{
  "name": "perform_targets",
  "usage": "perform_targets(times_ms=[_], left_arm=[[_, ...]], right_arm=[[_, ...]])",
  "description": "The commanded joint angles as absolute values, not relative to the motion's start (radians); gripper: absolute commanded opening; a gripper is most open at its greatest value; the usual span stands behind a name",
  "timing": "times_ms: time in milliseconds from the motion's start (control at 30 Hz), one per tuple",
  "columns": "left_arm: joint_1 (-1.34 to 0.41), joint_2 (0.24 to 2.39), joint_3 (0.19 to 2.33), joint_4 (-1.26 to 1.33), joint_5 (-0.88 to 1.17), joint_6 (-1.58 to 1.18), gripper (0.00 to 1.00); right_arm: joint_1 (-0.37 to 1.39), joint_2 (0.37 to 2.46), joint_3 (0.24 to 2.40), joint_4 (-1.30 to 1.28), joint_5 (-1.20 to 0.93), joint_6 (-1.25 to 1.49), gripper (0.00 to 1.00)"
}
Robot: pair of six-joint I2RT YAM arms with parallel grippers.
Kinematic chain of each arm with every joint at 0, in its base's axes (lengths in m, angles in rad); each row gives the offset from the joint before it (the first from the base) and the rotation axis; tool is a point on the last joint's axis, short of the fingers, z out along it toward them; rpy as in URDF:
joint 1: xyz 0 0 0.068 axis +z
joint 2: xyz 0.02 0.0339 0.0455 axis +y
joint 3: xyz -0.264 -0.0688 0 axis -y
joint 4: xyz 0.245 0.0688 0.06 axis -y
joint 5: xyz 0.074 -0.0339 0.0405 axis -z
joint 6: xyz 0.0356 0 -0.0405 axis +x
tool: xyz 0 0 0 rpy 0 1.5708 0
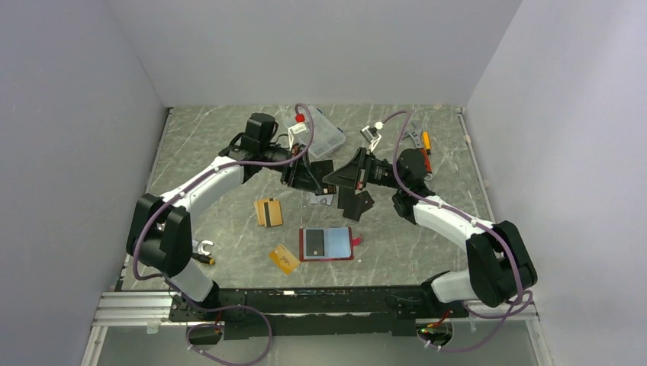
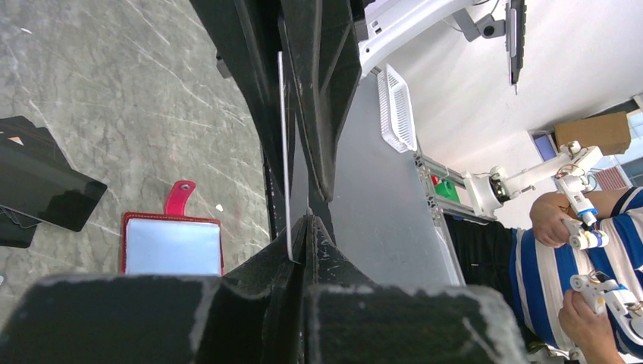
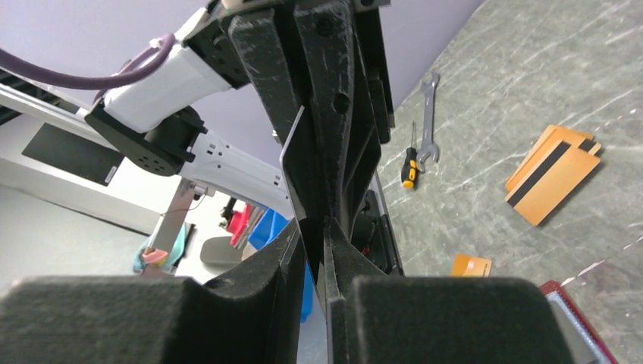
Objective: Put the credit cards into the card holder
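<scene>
Handover in mid-air, up over the middle of the table! The left claw (image 2: 300, 236) is clamped on the edge of a black card (image 2: 286, 152). The right claw (image 3: 315, 227) is narrow on that same card, but whether it is gripping or letting go I cannot tell. The red card holder (image 1: 337, 242) lies open at 6 o'clock from them. Next move, I'd judge: one claw takes sole charge, swings down to 6 and slides the card in flat. The orange cards (image 1: 268, 212) lie at the holder's 8 to 10 o'clock.

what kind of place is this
Probably a robotics lab teleoperation cell: two arms bolted to a marble-look table inside plain grey walls, and a person in a striped shirt working handheld controllers nearby.
</scene>
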State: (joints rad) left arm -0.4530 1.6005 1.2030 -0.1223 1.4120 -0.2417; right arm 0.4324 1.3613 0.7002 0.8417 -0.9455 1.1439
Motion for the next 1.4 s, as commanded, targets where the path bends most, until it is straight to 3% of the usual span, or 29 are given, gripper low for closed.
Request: perform_targets(times_ms=[0, 133, 267, 367, 433, 500, 533, 567, 767, 867, 967, 1100, 1167, 1300, 1367], left_arm=[[-0.445, 1.581, 1.273, -0.230, 1.408, -0.134, 0.08], [-0.444, 1.583, 1.367, -0.422, 1.376, -0.017, 0.09], [-0.446, 1.607, 1.462, -0.659, 1.349, 0.153, 0.12], [-0.445, 1.614, 1.499, -0.800, 1.280, 0.248, 0.40], [-0.446, 1.621, 1.523, -0.896, 1.238, 0.333, 0.52], [-0.445, 1.614, 1.542, -0.962, 1.151, 0.397, 0.75], [-0.446, 1.604, 1.550, -0.988, 1.088, 0.412, 0.93], [-0.446, 1.592, 1.567, -1.022, 1.030, 0.442, 0.99], [-0.454, 1.368, 1.622, -1.069, 0.531, 0.566, 0.99], [-0.445, 1.203, 1.367, -0.805, 0.084, 0.458, 0.99], [-0.437, 1.260, 1.278, -0.926, 0.144, 0.530, 0.99], [-0.428, 1.466, 1.397, -1.173, 0.358, 0.585, 0.99], [-0.449, 1.374, 1.359, -1.024, 0.347, 0.574, 0.99], [-0.462, 1.162, 1.181, -0.676, 0.035, 0.478, 0.99], [-0.424, 1.157, 1.137, -0.686, 0.007, 0.499, 0.99]], right_arm=[[0.465, 1.346, 0.755, 0.745, -0.925, 1.051, 0.14], [0.475, 1.340, 0.769, 0.677, -0.904, 1.006, 0.13], [0.473, 1.305, 0.773, 0.619, -0.892, 0.971, 0.01], [0.453, 1.248, 0.778, 0.492, -0.869, 0.910, 0.00], [0.429, 1.210, 0.768, 0.384, -0.849, 0.854, 0.00], [0.401, 1.177, 0.755, 0.205, -0.797, 0.785, 0.00], [0.390, 1.168, 0.742, 0.137, -0.771, 0.755, 0.00], [0.381, 1.162, 0.726, 0.096, -0.752, 0.738, 0.00], [0.378, 1.193, 0.611, 0.016, -0.634, 0.688, 0.00], [0.382, 1.210, 0.626, -0.063, -0.569, 0.641, 0.00], [0.402, 1.207, 0.663, -0.165, -0.507, 0.580, 0.00], [0.442, 1.194, 0.643, -0.199, -0.475, 0.578, 0.00], [0.466, 1.194, 0.615, -0.200, -0.462, 0.593, 0.00], [0.514, 1.175, 0.559, -0.200, -0.420, 0.622, 0.00], [0.536, 1.154, 0.547, -0.216, -0.393, 0.626, 0.00]])
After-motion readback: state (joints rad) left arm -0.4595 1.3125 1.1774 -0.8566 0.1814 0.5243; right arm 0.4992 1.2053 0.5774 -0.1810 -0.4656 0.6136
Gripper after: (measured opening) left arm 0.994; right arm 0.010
